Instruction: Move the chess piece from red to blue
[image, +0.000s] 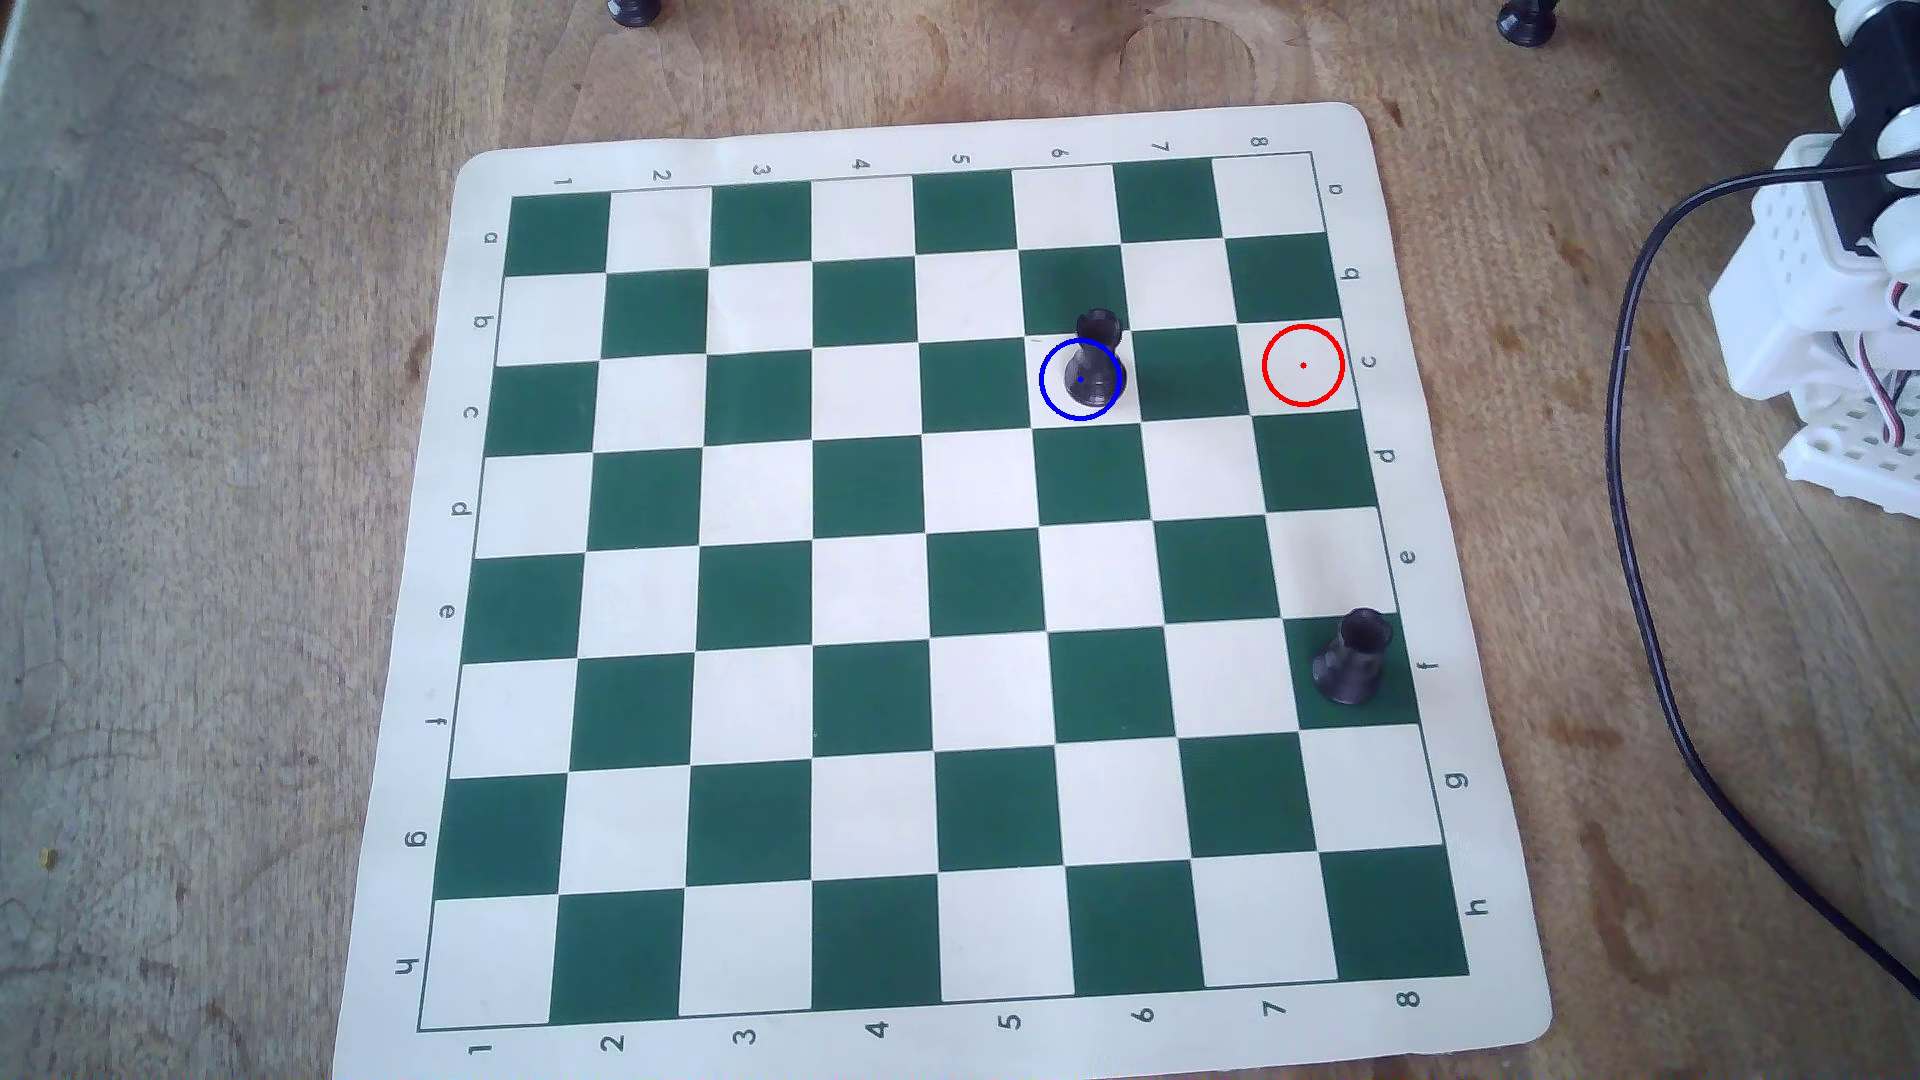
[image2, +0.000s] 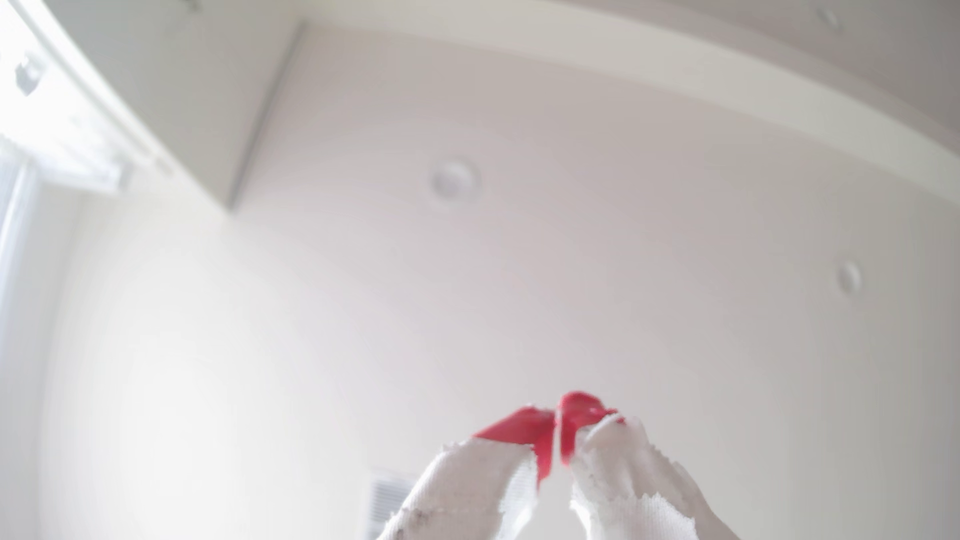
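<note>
The rook (image: 1088, 363) stood upright inside the blue ring (image: 1081, 379) — placement judged complete, the red ring (image: 1303, 365) empty. The gripper (image2: 558, 415) pointed at the ceiling, its red tips closed on nothing — apparently retracted clear.

chess piece (image: 1091, 363) upright in blue (image: 1042, 395) | red (image: 1270, 386) empty

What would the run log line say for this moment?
chess piece: upright in blue ring | red ring: empty | gripper: shut, empty, raised

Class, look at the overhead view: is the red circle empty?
Yes, the thin red circle outline encloses only bare white square; the small black plastic chess piece stands in the blue circle outline.
</note>
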